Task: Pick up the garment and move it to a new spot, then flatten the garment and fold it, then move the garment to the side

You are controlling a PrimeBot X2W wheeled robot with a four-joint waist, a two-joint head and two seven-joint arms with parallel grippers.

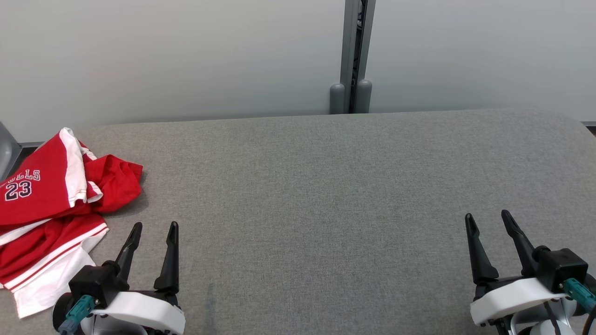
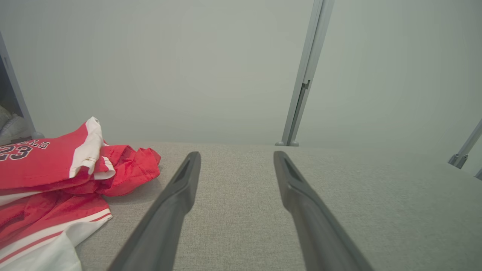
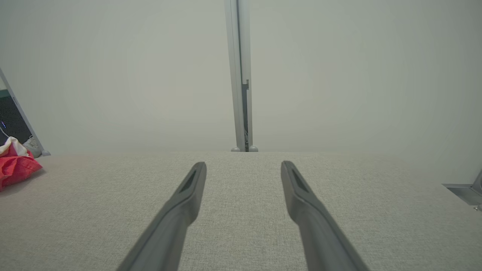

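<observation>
Left end effector (image 1: 156, 224) and right end effector (image 1: 487, 215) both stand released in the head view, fingers spread and empty over the grey bench (image 1: 316, 186), while the red-and-white garment (image 1: 46, 204), numbered 23, lies crumpled at the bench's left edge, just beside the left end effector and well apart from the right. Left wrist view: left end effector (image 2: 237, 154) spread wide over bare bench, garment (image 2: 45, 169) bunched at that view's left, clear of the fingers. Right wrist view: right end effector (image 3: 244, 164) likewise agape, nothing between its fingers, garment (image 3: 17, 167) a red heap at the far left edge.
</observation>
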